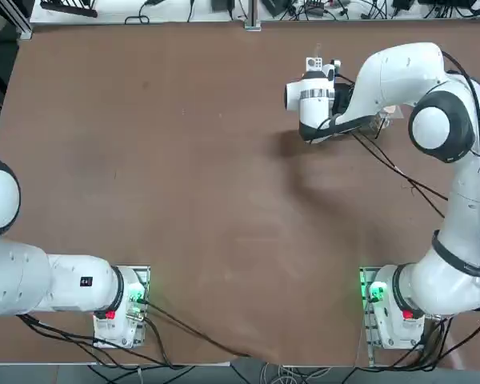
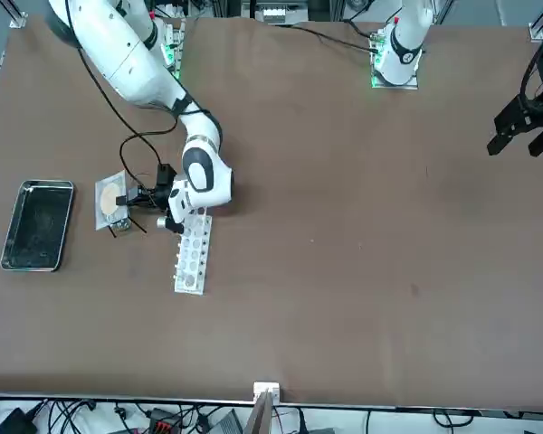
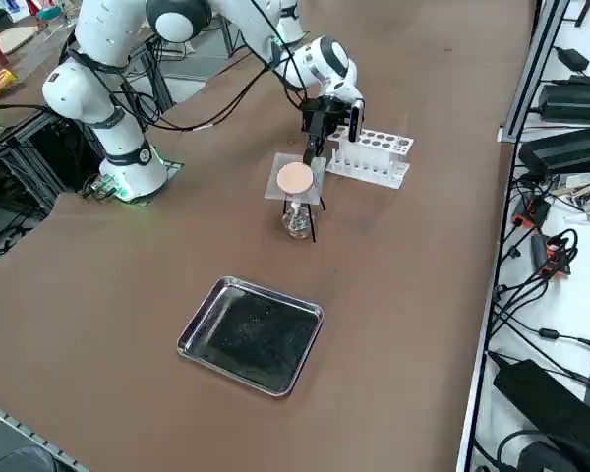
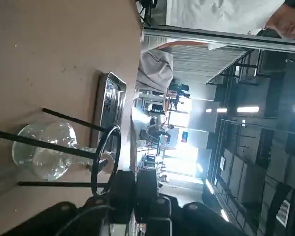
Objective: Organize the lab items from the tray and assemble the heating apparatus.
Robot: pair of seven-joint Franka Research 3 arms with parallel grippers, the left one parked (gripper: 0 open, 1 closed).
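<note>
Brown tabletop (image 2: 344,271) with heating apparatus assembled near the white rack (image 2: 192,255).

The mesh (image 3: 296,179) is held just above the ring stand (image 3: 312,218), with the glass burner (image 3: 295,218) standing under it between the legs. The right hand (image 3: 318,135), fingers clenched on the mesh's edge, is between stand and rack. The metal tray (image 3: 252,334) lies well apart from the stand.

The tray (image 3: 251,334) was shiny metal with a dark reflective bottom. Beside the gripper (image 3: 316,133), the burner (image 4: 46,150) was clear glass under thin black wire legs (image 4: 64,119); the mesh (image 3: 295,179) looked matt grey, perhaps woven.
</note>
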